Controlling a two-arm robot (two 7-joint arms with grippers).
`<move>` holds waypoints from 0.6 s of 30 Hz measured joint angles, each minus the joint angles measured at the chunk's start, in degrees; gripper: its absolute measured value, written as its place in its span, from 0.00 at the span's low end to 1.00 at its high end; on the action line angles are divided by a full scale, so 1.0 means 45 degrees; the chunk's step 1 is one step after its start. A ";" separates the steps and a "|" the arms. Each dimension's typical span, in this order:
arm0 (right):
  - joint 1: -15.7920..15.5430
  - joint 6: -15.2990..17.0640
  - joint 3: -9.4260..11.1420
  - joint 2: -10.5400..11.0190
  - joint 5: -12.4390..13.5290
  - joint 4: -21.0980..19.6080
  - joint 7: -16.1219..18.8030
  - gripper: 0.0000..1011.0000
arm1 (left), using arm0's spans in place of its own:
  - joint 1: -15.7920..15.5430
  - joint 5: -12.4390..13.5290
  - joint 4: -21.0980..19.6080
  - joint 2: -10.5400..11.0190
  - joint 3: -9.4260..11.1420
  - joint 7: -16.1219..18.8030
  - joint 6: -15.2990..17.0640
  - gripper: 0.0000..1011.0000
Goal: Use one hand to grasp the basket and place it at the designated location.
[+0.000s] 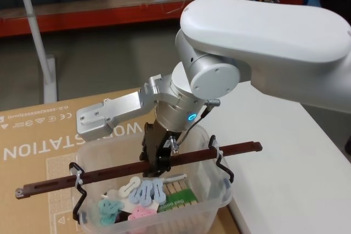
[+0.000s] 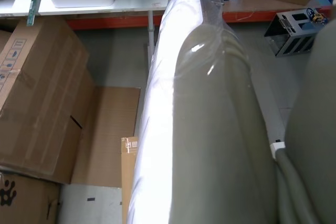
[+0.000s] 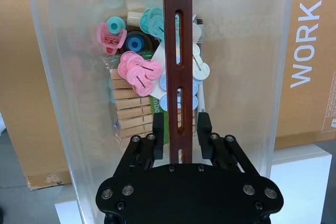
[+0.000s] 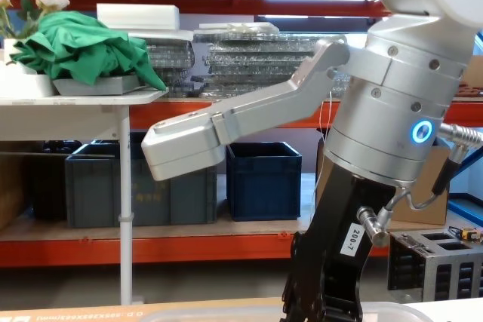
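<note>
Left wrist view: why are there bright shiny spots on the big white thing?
Left wrist view: light glints off the clear plastic wrap over it. Right wrist view: the cloudy wall of the basket hazes the clips near it; the right hand straddles its handle.

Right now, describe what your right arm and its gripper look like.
The right arm has a glossy white rounded shell and silver-grey cylindrical joints, one carrying a glowing blue ring light. A flat silver bracket juts from the wrist. The right gripper is matte black with screws and a white label reading 200-7. A black cable loops beside it.
</note>
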 joint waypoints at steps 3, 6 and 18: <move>-0.0007 -0.0008 0.0012 -0.0004 0.0012 0.0018 -0.0006 0.29 | 0.0001 0.0000 0.0000 0.0000 0.0001 0.0000 0.0000 0.00; -0.0012 -0.0015 0.0018 -0.0005 0.0018 0.0022 -0.0006 0.24 | 0.0001 -0.0001 0.0000 0.0000 0.0000 0.0000 0.0000 0.00; -0.0030 -0.0040 0.0047 -0.0058 0.0032 0.0110 -0.0022 0.23 | 0.0000 0.0000 0.0000 0.0001 0.0000 0.0000 0.0000 0.00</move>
